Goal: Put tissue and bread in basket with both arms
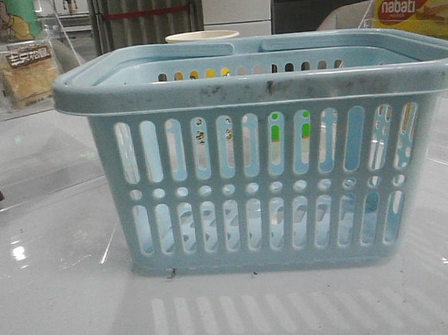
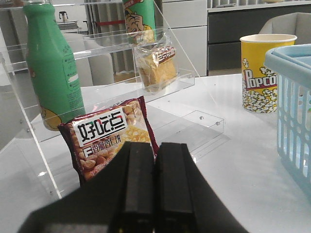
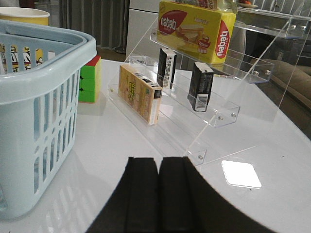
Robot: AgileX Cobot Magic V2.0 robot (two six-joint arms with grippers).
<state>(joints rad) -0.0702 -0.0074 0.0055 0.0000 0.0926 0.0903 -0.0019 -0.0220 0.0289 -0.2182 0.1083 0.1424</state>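
At table centre the basket sits; nothing inside is discernible. Bread rests on the shelf at ten o'clock. Only wrist views show both grippers pressed together, and the tissue.

Left arm's black 2-fingered gripper with jaws pressed together, nothing between them, right arm's black 2-fingered gripper likewise closed and empty, both low over the surface
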